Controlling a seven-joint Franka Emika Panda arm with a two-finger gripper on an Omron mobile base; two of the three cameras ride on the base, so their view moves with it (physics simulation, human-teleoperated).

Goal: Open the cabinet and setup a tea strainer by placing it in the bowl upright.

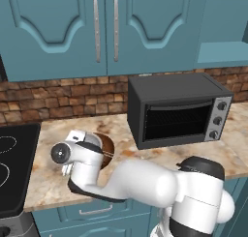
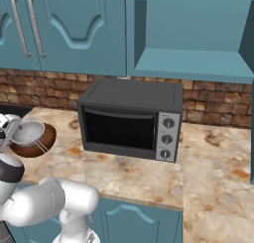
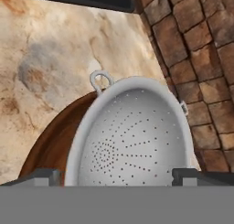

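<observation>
Tea strainer (image 3: pixel 130 136): I see it inside the bowl (image 3: pixel 52 145) on the bench (image 2: pixel 134 170).
Gripper (image 3: pixel 116 175): I cannot tell if it grips.

The tea strainer (image 2: pixel 28 131) sat in the bowl (image 2: pixel 39 140) on the surface (image 2: pixel 124 172), left of the toaster oven (image 2: pixel 131 119).

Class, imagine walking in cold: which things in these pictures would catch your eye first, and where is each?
A black toaster oven sits mid-counter against the brick wall. Left of it, a silvery tea strainer sits over a brown wooden bowl, with the end effector close around it. Up right, the cabinet stands open.
</observation>
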